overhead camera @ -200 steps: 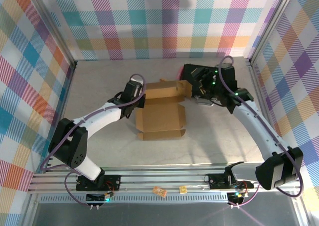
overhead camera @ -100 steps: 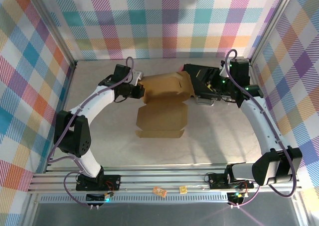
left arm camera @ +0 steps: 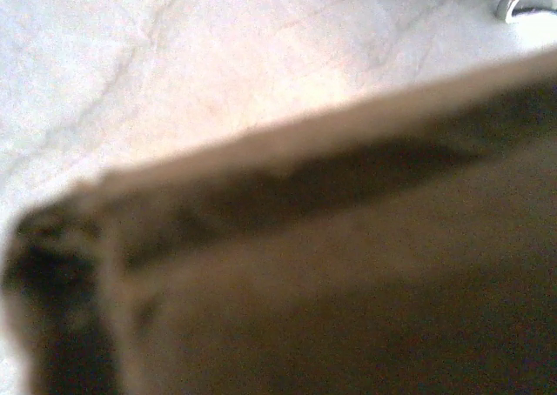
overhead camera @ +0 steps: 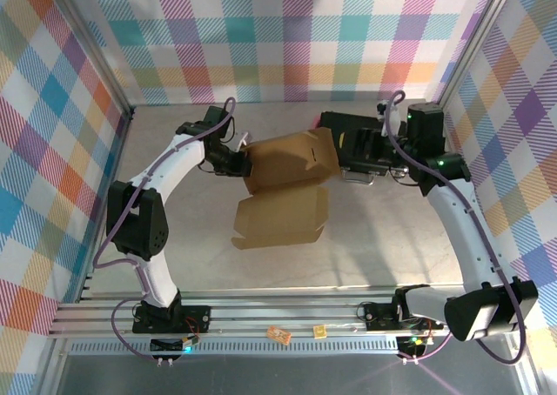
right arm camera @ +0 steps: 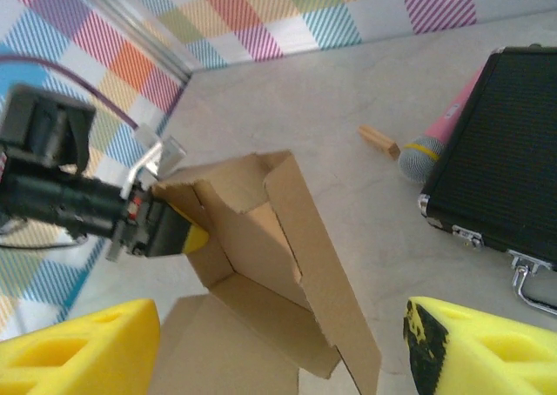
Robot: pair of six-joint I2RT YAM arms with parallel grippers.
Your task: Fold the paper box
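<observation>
While left gripper pinches paper box by edge farthest from black case, right gripper hovers over case, jaws apart, nothing held. Box raised, half formed, just left of case, loose panel drooping. Best approach: hold pinch firm, press loose panel along crease, no jerks. Long axis runs toward case; hollow faces right gripper.

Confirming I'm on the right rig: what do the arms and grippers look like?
Both arms, left arm and right arm, are white shells with black joints, a purple cable looping along each. A green light glows on the right arm. The right gripper's fingers are bright yellow blocks; the left gripper is black with yellow tips.
</observation>
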